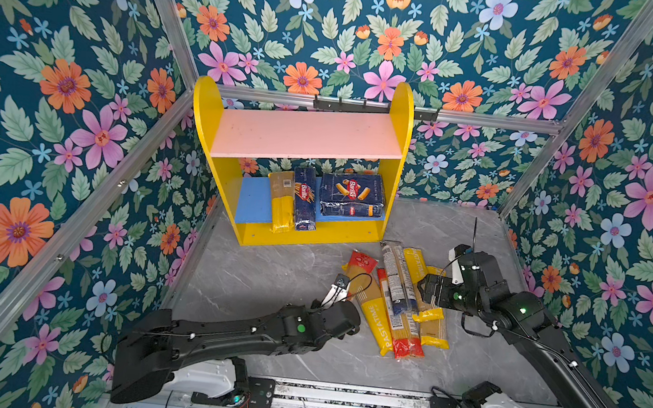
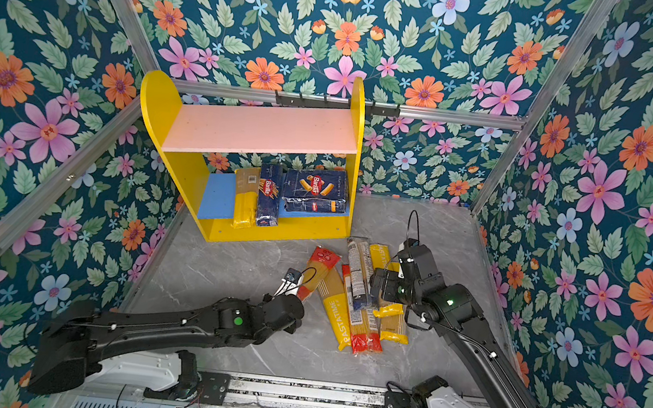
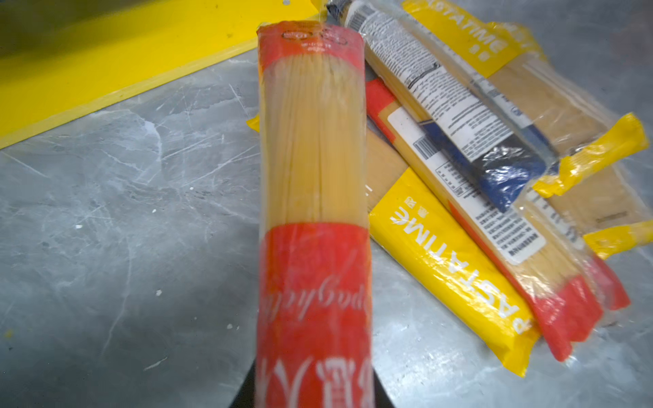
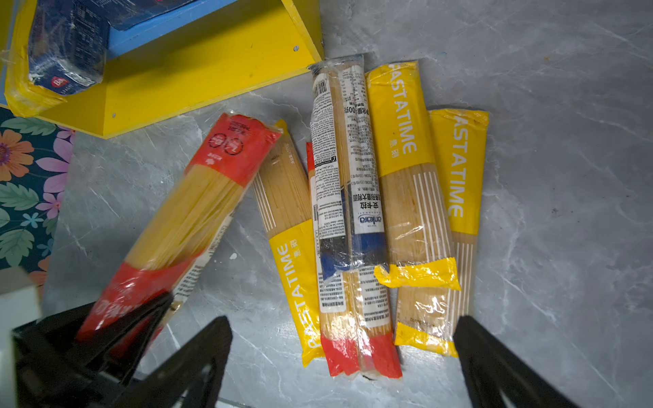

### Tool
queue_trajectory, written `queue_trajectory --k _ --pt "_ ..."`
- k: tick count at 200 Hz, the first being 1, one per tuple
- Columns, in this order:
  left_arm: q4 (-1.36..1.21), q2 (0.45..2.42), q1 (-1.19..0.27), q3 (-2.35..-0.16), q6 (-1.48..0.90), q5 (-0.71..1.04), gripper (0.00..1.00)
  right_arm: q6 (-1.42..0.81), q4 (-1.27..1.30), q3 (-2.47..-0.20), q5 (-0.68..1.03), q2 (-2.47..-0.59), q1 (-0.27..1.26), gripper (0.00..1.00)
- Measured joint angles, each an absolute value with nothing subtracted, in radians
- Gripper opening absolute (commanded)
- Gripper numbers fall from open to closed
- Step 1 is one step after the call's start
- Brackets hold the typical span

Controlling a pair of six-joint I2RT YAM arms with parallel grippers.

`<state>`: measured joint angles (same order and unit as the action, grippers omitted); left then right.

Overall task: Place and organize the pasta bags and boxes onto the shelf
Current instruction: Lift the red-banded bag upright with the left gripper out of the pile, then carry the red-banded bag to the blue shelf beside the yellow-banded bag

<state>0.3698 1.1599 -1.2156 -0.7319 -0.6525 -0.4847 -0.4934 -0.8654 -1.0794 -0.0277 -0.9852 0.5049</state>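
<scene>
The shelf [image 1: 404,109] is seen standing at the back of the grey table [image 1: 266,273], and the work is judged to be under halfway done. Its pink upper board [image 1: 307,134] is bare. On its blue lower board [image 1: 254,201] three items are already laid side by side: the wide Barilla carton [image 1: 353,195] at the right, the narrow Barilla carton [image 1: 304,198] beside it, and one yellow bag [image 1: 281,204] pressed against that carton's other side, with free board left beyond it. Six bags are not yet shelved. Five of them lie in a loose pile on the table in front of the shelf: a yellow PASTATIME bag [image 4: 293,268], a red-ended bag [image 4: 360,353] partly buried beside it, a clear bag with a blue end [image 4: 346,159] resting on top, and two more yellow bags [image 4: 403,141] [image 4: 459,169] overlapping at the far side. The sixth, a red-and-clear bag [image 3: 312,141], is clamped at one end by the left gripper [image 4: 134,318], whose jaws are closed narrowly on it; whether its far end is clear of the pile cannot be told. The right gripper [image 4: 342,321] is held above the pile with its jaws spread wide and nothing between them. Both cartons are thus counted as placed, and the bags make up all that is left.
</scene>
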Motion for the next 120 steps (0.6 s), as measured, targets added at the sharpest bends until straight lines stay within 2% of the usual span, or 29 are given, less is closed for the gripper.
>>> queue_trajectory --k 59,120 --pt "0.532 0.958 -1.219 -0.724 -0.686 -0.537 0.0 -0.492 -0.861 -1.102 -0.007 -1.008 0.506 0.99" --pt "0.759 0.872 -1.218 -0.833 -0.79 -0.735 0.0 -0.471 -0.833 -1.125 0.025 -1.05 0.507 0.99"
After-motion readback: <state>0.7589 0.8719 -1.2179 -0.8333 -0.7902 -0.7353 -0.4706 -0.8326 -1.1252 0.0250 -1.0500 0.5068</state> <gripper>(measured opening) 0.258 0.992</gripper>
